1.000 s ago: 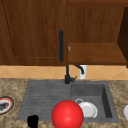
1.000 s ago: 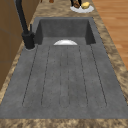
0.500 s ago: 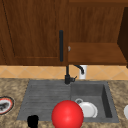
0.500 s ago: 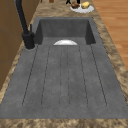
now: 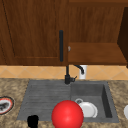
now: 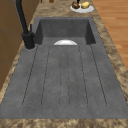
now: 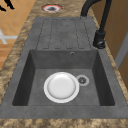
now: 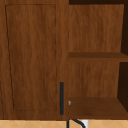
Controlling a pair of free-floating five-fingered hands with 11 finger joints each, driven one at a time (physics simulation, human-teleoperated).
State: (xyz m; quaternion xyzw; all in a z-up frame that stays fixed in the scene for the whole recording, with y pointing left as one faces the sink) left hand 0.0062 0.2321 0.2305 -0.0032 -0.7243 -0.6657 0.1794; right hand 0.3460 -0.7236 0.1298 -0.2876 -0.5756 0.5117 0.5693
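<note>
Black and compact, the left hand [image 5: 32,121] sits at the lower edge of the front view, over the near lip of the draining board [image 5: 45,97]. Whether its fingers are straight or curled I cannot tell, as it is partly cut off there. To its right lies the red ball [image 5: 67,114], round and without a long axis, its underside cropped too. How they stand in depth is unclear. Beyond the ball, a white plate [image 5: 87,109] lies in the basin, and a red-rimmed plate [image 5: 5,105] rests on the counter to the left.

Faucet [image 5: 67,75] beside open drainboard [image 5: 45,97]
</note>
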